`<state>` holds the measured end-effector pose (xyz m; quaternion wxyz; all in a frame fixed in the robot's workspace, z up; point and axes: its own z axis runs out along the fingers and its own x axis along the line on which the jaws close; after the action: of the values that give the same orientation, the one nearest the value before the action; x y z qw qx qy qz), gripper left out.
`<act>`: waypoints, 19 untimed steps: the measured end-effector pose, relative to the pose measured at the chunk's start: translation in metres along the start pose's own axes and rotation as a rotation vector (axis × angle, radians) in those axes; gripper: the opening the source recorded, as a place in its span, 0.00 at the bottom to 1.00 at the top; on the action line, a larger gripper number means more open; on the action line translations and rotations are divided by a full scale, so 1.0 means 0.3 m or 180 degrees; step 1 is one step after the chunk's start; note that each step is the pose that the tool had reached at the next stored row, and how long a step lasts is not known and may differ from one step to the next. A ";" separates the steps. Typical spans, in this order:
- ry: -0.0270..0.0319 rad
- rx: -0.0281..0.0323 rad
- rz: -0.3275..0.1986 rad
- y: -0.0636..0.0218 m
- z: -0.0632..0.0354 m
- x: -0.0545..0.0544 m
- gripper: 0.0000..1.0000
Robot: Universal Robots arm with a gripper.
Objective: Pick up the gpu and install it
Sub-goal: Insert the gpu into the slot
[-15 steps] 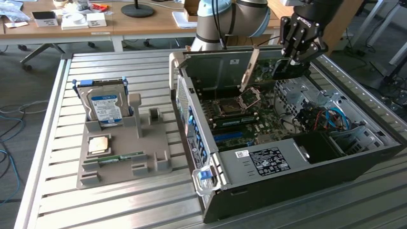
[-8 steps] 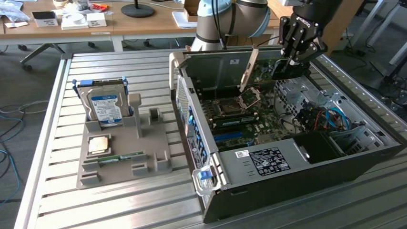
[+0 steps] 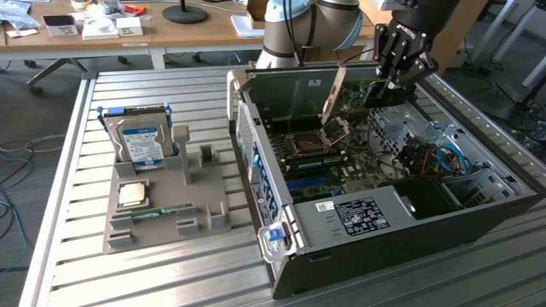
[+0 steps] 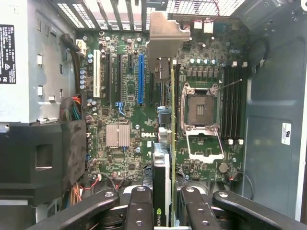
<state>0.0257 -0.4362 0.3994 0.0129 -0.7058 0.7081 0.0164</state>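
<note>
While hanging over open PC case (image 3: 384, 236), gripper (image 3: 394, 78) clamped on gpu (image 4: 161, 172), card edge-on above mobo (image 4: 124, 96).

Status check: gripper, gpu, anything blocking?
Gripper shut on gpu. Card edge-down above motherboard in open case, bracket toward rear vents. Nothing seen blocking beneath.

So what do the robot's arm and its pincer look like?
The arm is made of fat round tubes, silvery grey with pale blue caps at the joints, and what looks like a thin dark cable runs along it. The pincer is all black. It is built from flat bars joined like little elbows, with round shiny bolts at the hinges.
</note>
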 end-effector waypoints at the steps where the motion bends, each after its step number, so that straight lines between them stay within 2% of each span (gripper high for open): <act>1: 0.0000 0.0000 0.0000 0.000 0.003 0.000 0.27; 10: 0.0000 0.0000 0.0000 0.000 0.018 0.001 0.27; 19: 0.0000 0.0000 0.0001 0.001 0.018 0.001 0.27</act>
<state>0.0253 -0.4362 0.3939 0.0130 -0.7057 0.7082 0.0165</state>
